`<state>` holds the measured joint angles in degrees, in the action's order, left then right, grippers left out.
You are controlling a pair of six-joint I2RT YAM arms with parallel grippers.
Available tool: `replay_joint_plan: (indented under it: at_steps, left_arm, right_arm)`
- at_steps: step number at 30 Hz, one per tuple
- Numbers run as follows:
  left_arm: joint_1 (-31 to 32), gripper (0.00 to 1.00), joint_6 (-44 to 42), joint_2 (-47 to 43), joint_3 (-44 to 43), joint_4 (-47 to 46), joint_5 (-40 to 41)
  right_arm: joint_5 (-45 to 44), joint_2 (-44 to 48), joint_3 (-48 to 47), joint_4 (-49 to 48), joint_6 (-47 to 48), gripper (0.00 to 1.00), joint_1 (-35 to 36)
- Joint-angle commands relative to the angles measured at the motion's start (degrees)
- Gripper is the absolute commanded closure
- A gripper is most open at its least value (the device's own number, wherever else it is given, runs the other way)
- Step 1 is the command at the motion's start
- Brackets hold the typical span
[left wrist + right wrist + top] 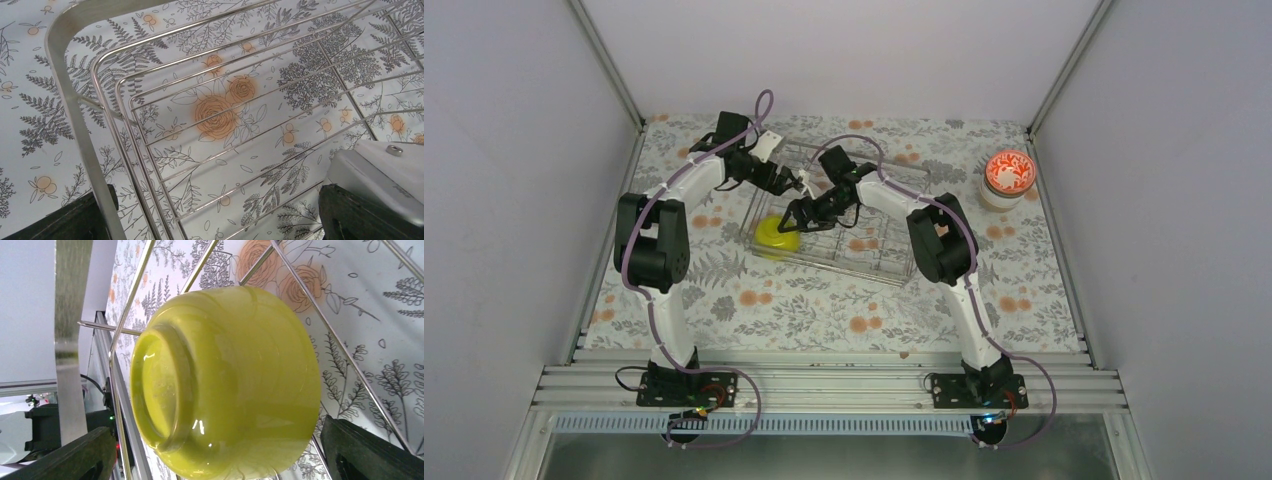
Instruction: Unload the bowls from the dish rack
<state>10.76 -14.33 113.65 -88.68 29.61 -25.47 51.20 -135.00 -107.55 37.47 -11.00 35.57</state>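
While the yellow-green glass bowl (777, 233) (225, 385) sits in the near-left corner of the chrome wire dish rack (864, 258) (75, 100), the right gripper (792, 221) (215, 455) straddles it, jaws spread; the left gripper (802, 183) (215, 217) gapes over its far-left wires. A red-patterned bowl (1008, 171) stands far right.

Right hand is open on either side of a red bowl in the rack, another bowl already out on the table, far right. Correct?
Not quite: the bowl between the fingers of the right hand is yellow-green, not red; the right wrist view shows it. Otherwise yes: hand open, bowl in the rack, a red-patterned bowl on the table, far right.
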Motion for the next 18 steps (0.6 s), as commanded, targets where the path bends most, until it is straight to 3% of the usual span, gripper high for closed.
replay_joint_plan:
  at_steps: [1, 18]
  left_arm:
    - [1.7, 0.00, -0.4, 0.5, 0.6, 0.5, -2.8]
    - [2.3, 0.00, 0.0, 3.2, -0.5, -0.1, -0.8]
  right_arm:
    - [6.6, 2.7, -1.6, -1.1, 0.2, 0.00, 1.6]
    - [13.6, 3.1, -2.1, 1.3, 1.4, 0.00, 2.0]
